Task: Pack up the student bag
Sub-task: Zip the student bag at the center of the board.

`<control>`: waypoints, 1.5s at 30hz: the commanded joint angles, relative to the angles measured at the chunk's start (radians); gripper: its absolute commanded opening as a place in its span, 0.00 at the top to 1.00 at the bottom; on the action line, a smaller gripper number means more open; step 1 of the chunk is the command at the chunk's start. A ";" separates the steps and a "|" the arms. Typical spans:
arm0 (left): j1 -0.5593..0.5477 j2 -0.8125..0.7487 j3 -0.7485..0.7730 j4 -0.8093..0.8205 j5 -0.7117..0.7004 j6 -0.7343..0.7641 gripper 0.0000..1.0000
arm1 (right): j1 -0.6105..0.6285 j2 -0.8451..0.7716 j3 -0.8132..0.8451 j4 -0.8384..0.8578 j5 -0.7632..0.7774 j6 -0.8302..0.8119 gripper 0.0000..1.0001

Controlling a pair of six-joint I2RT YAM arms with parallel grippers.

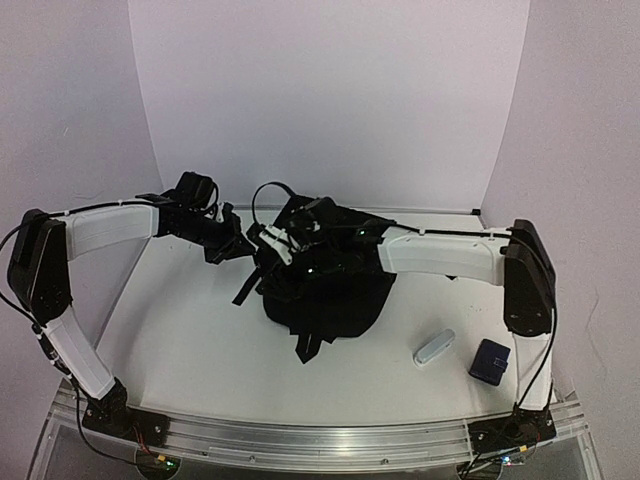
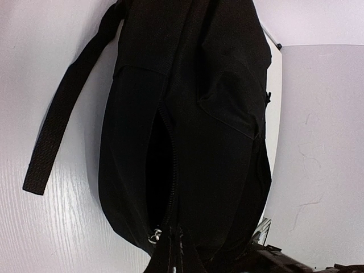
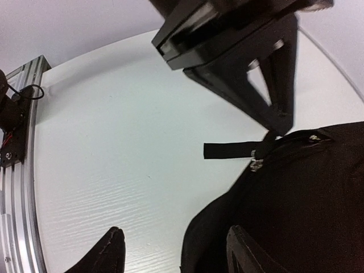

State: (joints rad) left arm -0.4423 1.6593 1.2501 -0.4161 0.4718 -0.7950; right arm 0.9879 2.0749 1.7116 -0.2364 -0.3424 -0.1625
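Black fabric of the student bag (image 1: 325,290) is pinched at its ten o'clock edge by the left gripper (image 1: 243,246), apparently to steady the zip mouth (image 2: 158,170); the right gripper (image 3: 175,233) stands parted and empty.

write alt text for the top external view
A black student bag lies in the middle of the white table, with the left arm and right arm both reaching in to its left side. A small white oblong item and a dark-blue pouch sit near the right arm's base.
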 commanded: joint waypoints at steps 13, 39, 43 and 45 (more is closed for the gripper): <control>0.003 -0.008 0.025 0.027 -0.046 0.000 1.00 | 0.019 -0.106 -0.171 0.002 0.036 0.021 1.00; 0.014 0.093 0.119 0.039 -0.085 0.017 1.00 | 0.052 -0.093 -0.212 -0.026 -0.003 -0.112 1.00; 0.028 0.176 0.207 0.039 -0.083 0.045 1.00 | 0.077 -0.140 -0.284 -0.027 -0.052 -0.144 1.00; 0.038 0.217 0.253 0.039 -0.079 0.053 1.00 | 0.080 -0.149 -0.298 -0.032 -0.081 -0.139 1.00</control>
State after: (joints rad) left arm -0.4439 1.8205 1.3779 -0.4436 0.4426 -0.7818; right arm 1.0151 1.9838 1.4618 -0.1962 -0.2705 -0.2653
